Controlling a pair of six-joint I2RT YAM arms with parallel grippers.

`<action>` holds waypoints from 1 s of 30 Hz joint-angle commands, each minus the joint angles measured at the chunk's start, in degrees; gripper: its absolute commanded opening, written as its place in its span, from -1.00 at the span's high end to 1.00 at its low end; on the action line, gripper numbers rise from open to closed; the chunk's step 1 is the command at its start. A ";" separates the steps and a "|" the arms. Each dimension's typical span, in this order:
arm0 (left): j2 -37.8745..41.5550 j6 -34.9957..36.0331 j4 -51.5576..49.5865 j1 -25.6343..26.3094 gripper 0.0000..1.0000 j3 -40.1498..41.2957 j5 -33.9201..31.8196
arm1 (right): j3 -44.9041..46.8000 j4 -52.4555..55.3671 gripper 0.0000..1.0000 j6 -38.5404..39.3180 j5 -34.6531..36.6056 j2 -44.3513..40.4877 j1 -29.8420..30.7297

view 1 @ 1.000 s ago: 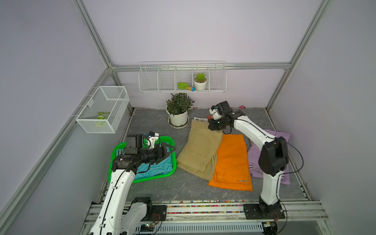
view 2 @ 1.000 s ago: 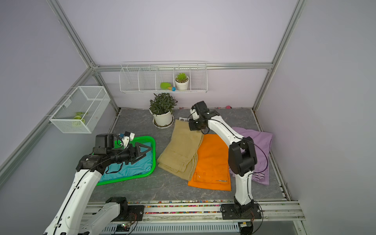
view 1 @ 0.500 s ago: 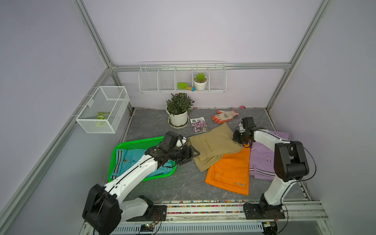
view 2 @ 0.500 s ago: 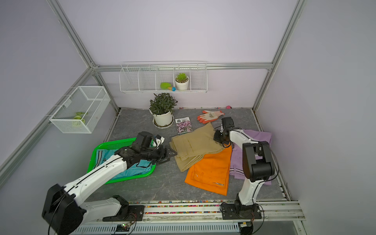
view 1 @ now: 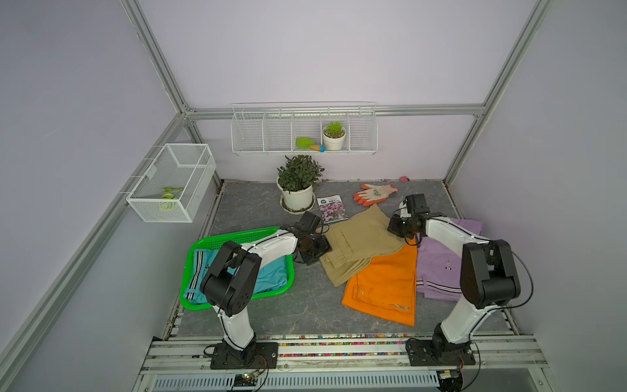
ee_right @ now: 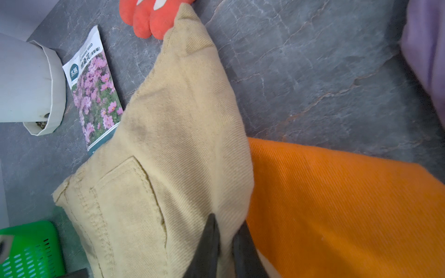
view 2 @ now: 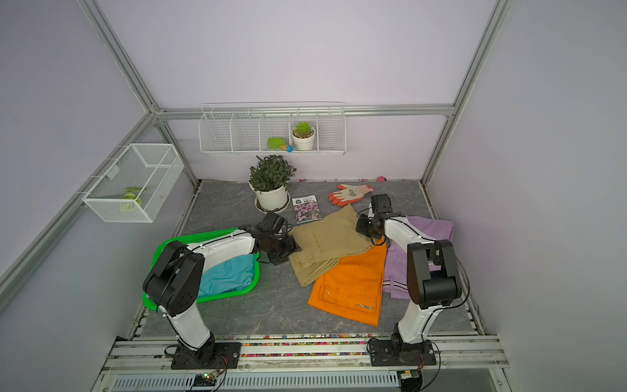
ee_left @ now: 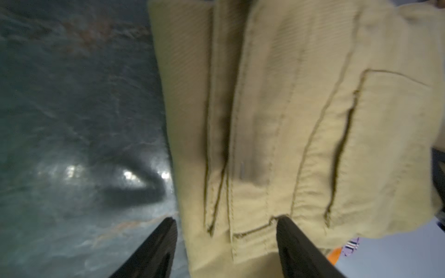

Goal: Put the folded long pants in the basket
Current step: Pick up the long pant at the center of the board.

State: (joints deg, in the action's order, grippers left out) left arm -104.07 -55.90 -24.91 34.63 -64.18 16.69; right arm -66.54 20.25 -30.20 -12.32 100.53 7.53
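Note:
The khaki folded long pants (view 1: 359, 242) (view 2: 327, 244) lie crosswise mid-table, partly over the orange pair (view 1: 383, 285) (view 2: 349, 288). My right gripper (ee_right: 226, 221) (view 1: 398, 230) is shut on a pinch of the khaki cloth at its right edge. Open, my left gripper (ee_left: 226, 220) (view 1: 320, 246) straddles the khaki waistband's edge (ee_left: 240, 144), one finger over the table, one over the cloth. The lilac pair (view 1: 437, 264) (view 2: 431, 227) lies by the right arm. A teal pair (view 1: 271, 275) (view 2: 227, 275) lies in the green basket (view 1: 271, 293) (view 2: 230, 293).
A potted plant (view 1: 298, 190), a seed packet (view 1: 332, 210) and an orange-and-white glove (view 1: 373, 194) sit behind the pants. A white wire basket (view 1: 173, 183) hangs on the left wall, and a wire shelf (view 1: 303, 130) on the back wall.
My left arm swung from the basket over to the khaki pants' left edge. My right gripper dragged the khaki pants' far end rightward, turning them crosswise and uncovering glove and packet.

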 commanded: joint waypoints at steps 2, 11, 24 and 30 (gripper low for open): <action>-3.26 -0.19 1.05 -0.27 -0.39 -1.94 -2.01 | 0.21 0.88 1.00 0.33 -1.37 -1.66 0.47; -8.52 0.50 3.21 -0.22 0.00 -3.49 -0.59 | 0.18 1.19 1.00 0.29 -2.10 -1.21 0.47; -2.72 7.38 -8.22 -0.18 1.00 -11.85 -5.20 | -0.08 2.16 1.00 -0.54 -3.56 -4.84 0.56; 3.76 12.25 -21.52 -0.07 1.00 -19.92 -5.19 | 0.54 3.89 1.00 -1.03 -4.49 -11.84 1.41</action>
State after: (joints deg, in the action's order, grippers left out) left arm -105.36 -47.72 -37.54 34.57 -79.44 13.28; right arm -66.50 22.68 -30.68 -15.33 92.84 8.34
